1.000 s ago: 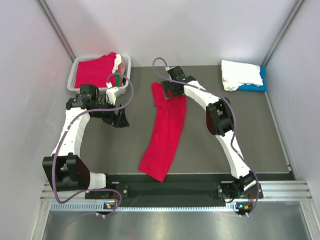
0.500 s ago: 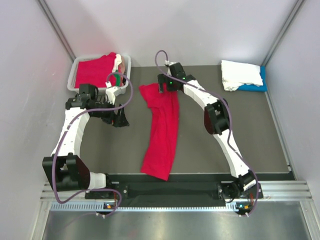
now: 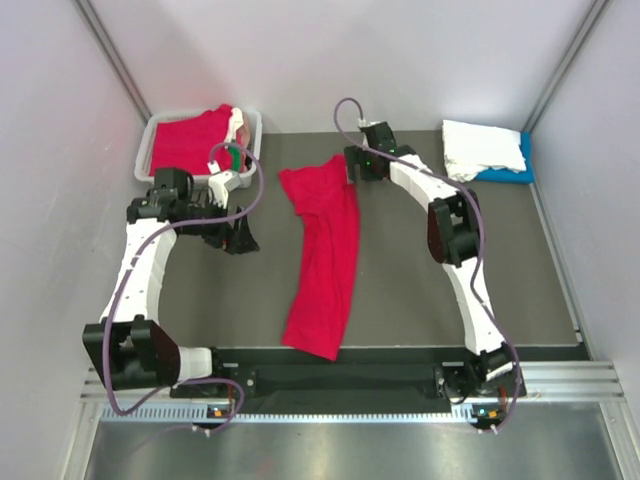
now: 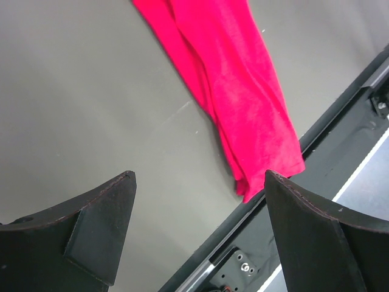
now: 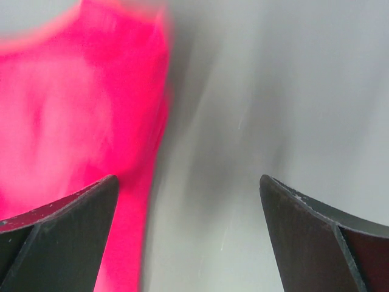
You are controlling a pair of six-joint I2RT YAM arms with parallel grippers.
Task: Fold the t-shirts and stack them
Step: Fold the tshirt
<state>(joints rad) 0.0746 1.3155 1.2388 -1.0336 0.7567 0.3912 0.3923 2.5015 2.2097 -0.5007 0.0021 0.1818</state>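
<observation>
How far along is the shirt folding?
Done: a white t-shirt sits folded on a blue garment at the far right. In hand: nothing is gripped. One red t-shirt lies mid-table as a long bunched strip, with the right fingers open beside its far end and the left fingers open above the table. Left: fold that one, plus the red cloth in the tub.

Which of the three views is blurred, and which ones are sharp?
Right wrist view: the red t-shirt and the table are smeared by motion blur; only the fingers look crisp. Left wrist view: sharp, cloth folds clear. Top view: sharp, evenly lit, only soft shadows.
</observation>
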